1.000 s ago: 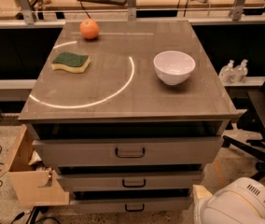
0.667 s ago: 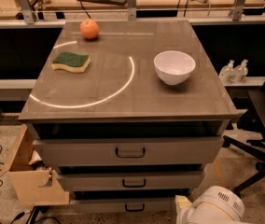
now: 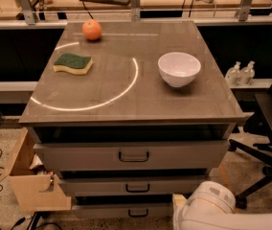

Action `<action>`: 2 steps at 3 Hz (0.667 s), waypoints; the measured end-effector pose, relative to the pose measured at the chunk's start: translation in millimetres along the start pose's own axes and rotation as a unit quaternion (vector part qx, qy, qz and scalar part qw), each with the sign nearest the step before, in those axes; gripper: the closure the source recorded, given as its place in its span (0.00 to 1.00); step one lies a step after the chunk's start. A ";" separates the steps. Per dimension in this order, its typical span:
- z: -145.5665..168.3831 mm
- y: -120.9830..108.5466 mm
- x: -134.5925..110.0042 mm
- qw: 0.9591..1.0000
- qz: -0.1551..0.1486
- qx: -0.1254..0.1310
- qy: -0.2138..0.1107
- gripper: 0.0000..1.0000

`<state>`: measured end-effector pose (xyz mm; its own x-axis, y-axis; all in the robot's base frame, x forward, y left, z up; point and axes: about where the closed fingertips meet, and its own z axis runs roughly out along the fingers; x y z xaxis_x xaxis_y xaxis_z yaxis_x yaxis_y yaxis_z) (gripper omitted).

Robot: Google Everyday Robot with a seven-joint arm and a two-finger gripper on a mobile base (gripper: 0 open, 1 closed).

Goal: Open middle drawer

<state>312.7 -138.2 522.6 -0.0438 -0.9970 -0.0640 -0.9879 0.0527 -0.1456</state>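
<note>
Low at right, by the middle drawer, hangs the gripper.

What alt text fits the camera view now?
The middle drawer of a grey cabinet is shut. The white arm sits at bottom right, its gripper out of view. On top: an orange, a sponge, a white bowl.

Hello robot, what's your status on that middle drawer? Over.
No gripper in view; white arm low at right, beside the lower drawers. The middle drawer looks shut, handle untouched. Nothing blocks the handle.
</note>
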 end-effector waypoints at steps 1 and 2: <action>21.6 -25.7 -21.8 1.000 -0.019 -0.003 0.000 0.00; 41.2 -38.7 -41.9 0.999 -0.031 -0.008 -0.010 0.00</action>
<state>359.0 -96.1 490.2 0.0195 -0.9970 -0.0745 -0.9909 -0.0094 -0.1341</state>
